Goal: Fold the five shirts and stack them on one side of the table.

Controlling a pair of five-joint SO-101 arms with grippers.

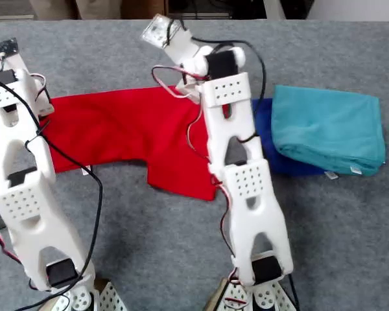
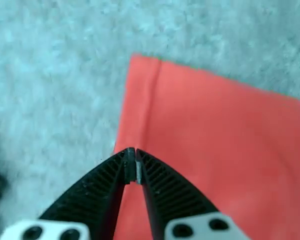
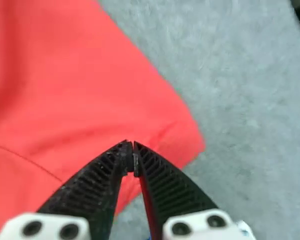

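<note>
Closest up, my left gripper (image 2: 131, 167) has its jaws pressed together over one end of the red shirt (image 1: 117, 129). My right gripper (image 3: 131, 157) is closed likewise over a corner at its other end. Whether either pinches cloth I cannot tell. That shirt lies spread on the grey table (image 1: 149, 253), beside a folded teal shirt (image 1: 327, 129) stacked on a blue shirt (image 1: 262, 120).

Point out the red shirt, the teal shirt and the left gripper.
red shirt (image 1: 129, 133): high view, middle of the cloth.
teal shirt (image 1: 327, 128): high view, top of the fold.
left gripper (image 2: 132, 167): left wrist view, between the fingertips.
</note>
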